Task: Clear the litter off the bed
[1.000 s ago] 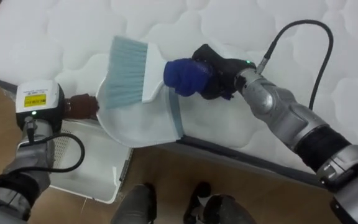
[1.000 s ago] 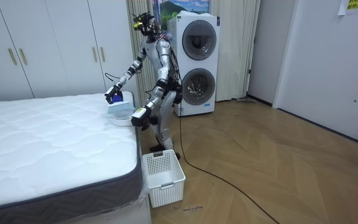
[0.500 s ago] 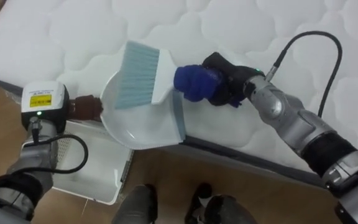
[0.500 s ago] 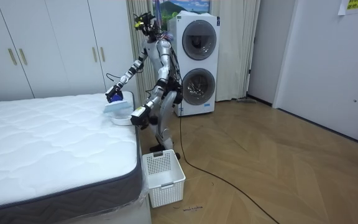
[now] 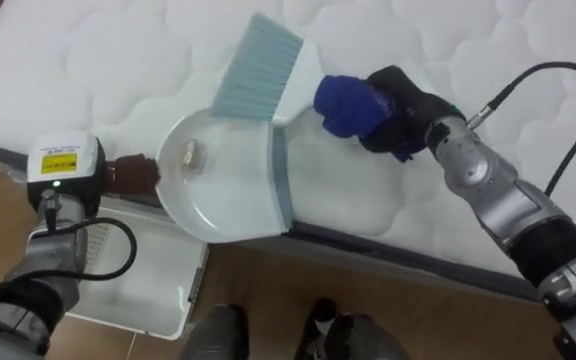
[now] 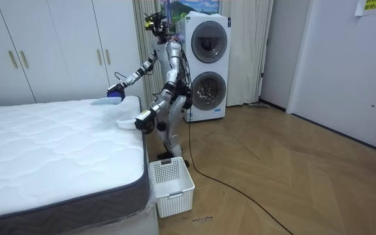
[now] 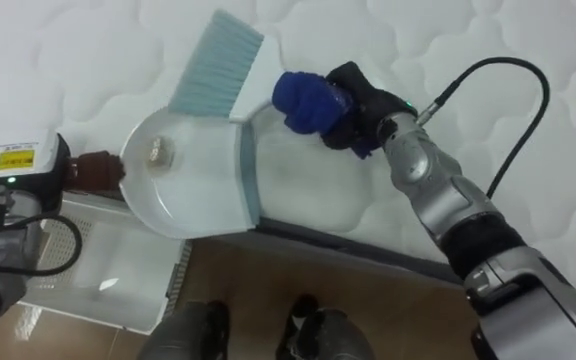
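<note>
- Looks partway done: shows one small scrap (image 5: 192,153) already lying in the white dustpan (image 5: 230,195), toward 10 o'clock of its bowl.
- Finds the dustpan overhanging the edge of the mattress (image 5: 118,50), lip turned toward 3 o'clock, with the white basket (image 5: 148,290) on the floor at 7 o'clock of it.
- Grips the blue handle of the brush (image 5: 268,75) in the right hand (image 5: 403,100), curled tight round it. Sets the bristles at 12 o'clock of the dustpan, on or just above the quilting; cannot tell which.
- Places the left hand (image 5: 108,172) at 9 o'clock of the dustpan, against its brown handle; cannot tell whether closed on it.
- Shows no other crumbs on the visible stretch of mattress. Probably leaves tipping the scrap into the basket and going over the rest of the bed.
- Bears a yellow label (image 5: 56,160) behind the left hand, print too small to read. Shows a yellow sheet (image 6: 375,5) on the wall at 1 o'clock of the room view, equally unreadable.
</note>
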`<state>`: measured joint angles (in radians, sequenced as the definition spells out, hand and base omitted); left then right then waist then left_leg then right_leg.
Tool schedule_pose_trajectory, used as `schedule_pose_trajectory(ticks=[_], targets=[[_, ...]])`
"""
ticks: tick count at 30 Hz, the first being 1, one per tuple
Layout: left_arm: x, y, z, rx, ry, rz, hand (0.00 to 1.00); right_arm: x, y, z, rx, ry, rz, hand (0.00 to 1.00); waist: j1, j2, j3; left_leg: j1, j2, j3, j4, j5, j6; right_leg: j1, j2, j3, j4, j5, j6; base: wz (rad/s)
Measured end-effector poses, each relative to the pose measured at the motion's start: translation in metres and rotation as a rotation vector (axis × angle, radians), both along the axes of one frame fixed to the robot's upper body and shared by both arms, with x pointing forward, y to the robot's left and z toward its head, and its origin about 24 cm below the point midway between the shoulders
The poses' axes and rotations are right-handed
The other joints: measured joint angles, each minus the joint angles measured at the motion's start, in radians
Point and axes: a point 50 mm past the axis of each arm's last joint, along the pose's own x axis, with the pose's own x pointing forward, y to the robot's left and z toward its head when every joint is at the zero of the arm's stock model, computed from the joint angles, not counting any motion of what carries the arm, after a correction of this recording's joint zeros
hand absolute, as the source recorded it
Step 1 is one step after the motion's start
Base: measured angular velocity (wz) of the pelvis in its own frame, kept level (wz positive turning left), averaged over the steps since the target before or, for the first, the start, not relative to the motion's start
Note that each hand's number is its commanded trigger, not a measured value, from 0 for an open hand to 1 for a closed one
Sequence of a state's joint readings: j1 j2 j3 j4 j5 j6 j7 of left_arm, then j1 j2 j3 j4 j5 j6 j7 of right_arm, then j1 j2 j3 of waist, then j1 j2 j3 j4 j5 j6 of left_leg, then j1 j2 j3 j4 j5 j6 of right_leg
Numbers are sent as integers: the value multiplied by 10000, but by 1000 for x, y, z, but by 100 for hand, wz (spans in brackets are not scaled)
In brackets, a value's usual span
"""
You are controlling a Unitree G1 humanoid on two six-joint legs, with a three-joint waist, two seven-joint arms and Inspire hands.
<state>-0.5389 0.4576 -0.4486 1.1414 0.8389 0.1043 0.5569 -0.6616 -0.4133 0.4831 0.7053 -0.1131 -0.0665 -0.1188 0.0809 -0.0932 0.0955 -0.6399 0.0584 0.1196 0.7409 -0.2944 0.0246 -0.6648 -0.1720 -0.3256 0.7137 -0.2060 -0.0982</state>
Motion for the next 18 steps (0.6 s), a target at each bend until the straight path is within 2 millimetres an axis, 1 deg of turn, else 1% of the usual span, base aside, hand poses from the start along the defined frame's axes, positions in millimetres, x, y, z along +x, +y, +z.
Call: schedule_pose_trajectory(ticks=[3,5,6,8,9,10,11,12,14,15,17,18], targets=[[-1,-1,-1,12,-212,-147,100,0,-10,2,650,-216,-508,0,-55,1,-24,285,7,-7,-73,-1,1,310,2,-18,-72,-3,6,0],[-5,-1,-4,-157,-265,-104,100,-2,-25,3,1171,-546,-1342,0,-89,35,-104,503,5,-7,-174,10,19,537,-2,-25,-180,19,43,0],[-7,0,-5,-165,-248,-76,100,-3,-29,3,1324,-632,-1591,0,-116,47,-113,576,4,-9,-198,11,22,613,-4,-18,-200,24,54,5],[-12,2,-11,-233,-105,62,100,-7,-42,0,1984,-830,-2474,0,-326,135,-165,884,-51,-120,-259,-5,55,984,-27,-33,-236,-36,169,16],[-13,3,-11,-244,-93,92,100,-8,-45,-1,2161,-859,-2675,0,-401,150,-173,962,-85,-169,-280,-6,58,1081,-35,-34,-241,-71,207,28],[-14,4,-12,-312,-93,153,100,-10,-49,-3,2319,-935,-2990,0,-561,190,-193,1130,-177,-291,-332,5,75,1290,-61,-34,-251,-116,262,38],[-14,2,-12,-437,-158,97,100,-13,-56,-5,2436,-1041,-3365,0,-773,294,-255,1199,-254,-455,-351,17,94,1467,-60,-65,-298,-161,329,41],[-13,1,-11,-489,-232,42,100,-13,-58,-5,2496,-1121,-3552,0,-803,327,-270,1246,-298,-510,-393,40,117,1539,-67,-66,-328,-178,360,35],[-12,-5,-11,-719,-482,-153,100,-15,-66,-7,2805,-1310,-4178,0,-1004,400,-308,1576,-537,-601,-811,214,174,1813,-169,-2,-482,-157,458,26],[-12,-7,-12,-817,-504,-212,100,-16,-67,-7,2882,-1359,-4298,0,-1045,445,-327,1669,-567,-632,-923,259,188,1913,-165,1,-570,-142,488,23],[-18,-20,-20,-1295,-680,-479,100,-25,-71,-12,3032,-1745,-4680,0,-1049,592,-428,2144,-664,-708,-1437,416,203,2364,-142,-23,-999,-65,591,13],[-20,-23,-22,-1419,-726,-578,100,-26,-71,-13,3074,-1845,-4717,0,-1052,607,-442,2260,-698,-721,-1580,452,204,2467,-145,-24,-1087,-55,608,8]])
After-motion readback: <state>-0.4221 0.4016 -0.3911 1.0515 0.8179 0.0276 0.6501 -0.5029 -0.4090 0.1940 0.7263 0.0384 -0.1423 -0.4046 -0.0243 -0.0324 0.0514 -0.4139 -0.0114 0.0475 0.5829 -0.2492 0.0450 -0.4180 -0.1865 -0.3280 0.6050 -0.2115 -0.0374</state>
